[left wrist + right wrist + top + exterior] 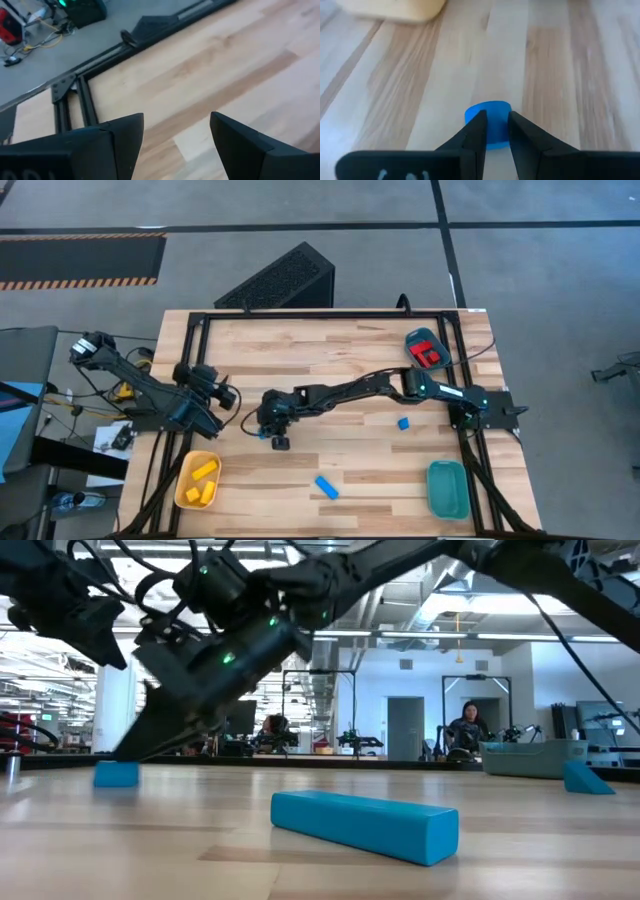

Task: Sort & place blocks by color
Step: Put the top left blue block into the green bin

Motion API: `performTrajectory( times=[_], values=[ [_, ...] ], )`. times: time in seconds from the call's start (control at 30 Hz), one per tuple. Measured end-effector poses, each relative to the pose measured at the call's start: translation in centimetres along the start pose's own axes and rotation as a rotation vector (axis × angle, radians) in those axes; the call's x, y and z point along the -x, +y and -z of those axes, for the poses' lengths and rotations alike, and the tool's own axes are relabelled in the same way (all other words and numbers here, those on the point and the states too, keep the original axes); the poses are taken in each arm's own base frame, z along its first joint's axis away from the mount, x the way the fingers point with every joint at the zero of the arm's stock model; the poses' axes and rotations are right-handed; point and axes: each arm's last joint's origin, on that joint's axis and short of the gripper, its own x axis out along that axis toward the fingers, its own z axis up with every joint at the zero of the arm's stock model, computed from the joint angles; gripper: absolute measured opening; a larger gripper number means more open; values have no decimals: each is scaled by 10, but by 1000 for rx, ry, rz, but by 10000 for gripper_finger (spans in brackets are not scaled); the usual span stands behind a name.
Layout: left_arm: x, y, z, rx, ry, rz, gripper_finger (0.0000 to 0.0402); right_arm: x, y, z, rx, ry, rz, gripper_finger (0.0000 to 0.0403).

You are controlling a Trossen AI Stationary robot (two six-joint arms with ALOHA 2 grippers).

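Blocks: one blue block (488, 125) sits mid-surface, pinched between the narrow fingers of the right hand (279, 442), which half hide it. Another blue bar (326, 487) lies near the front edge. The left hand (175, 145) is half open by the left edge.

Robotics lab: rows of arm rigs (350, 740) behind wooden table (150, 840).

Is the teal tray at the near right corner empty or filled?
Empty: the high view shows only bare teal inside the teal tray.
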Motion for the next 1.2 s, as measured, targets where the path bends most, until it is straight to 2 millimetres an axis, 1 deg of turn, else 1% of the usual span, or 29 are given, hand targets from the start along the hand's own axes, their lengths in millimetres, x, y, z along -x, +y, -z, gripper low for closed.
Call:
performTrajectory(
  times=[0.2, 0.33, 0.47, 0.57, 0.73, 0.8, 0.87, 0.93, 1.03, 1.07, 1.13, 1.2],
  values=[
    [0, -7, 1, -23, 23, 48, 219, 30, 10, -3, 42, 178, -18, 103],
    [0, -9, 1, -27, 36, 63, 219, 49, 15, -4, 29, 269, -21, 103],
    [0, -11, 3, -41, 74, 76, 219, 55, 22, -1, 12, 307, -16, 103],
    [2, -13, 3, -39, 81, 99, 219, 59, 30, 6, 14, 319, -9, 103],
    [4, -15, 6, -50, 75, 123, 219, 70, 44, 18, -3, 272, -18, 103],
    [5, -15, 6, -51, 71, 128, 219, 79, 47, 23, -12, 227, -20, 103],
    [5, -16, 6, -44, 64, 133, 219, 92, 48, 24, -25, 168, -11, 103],
    [5, -16, 5, -42, 58, 135, 219, 107, 48, 27, -44, 130, 34, 103],
    [5, -17, 5, -41, 48, 141, 219, 120, 45, 40, -96, 112, 126, 103],
    [5, -18, 5, -36, 46, 145, 219, 122, 45, 44, -122, 103, 145, 103],
    [5, -18, 5, -34, 42, 147, 219, 124, 49, 48, -170, 31, 143, 103],
    [5, -18, 5, -33, 40, 147, 219, 122, 58, 54, -187, -6, 122, 103]
  ],
)
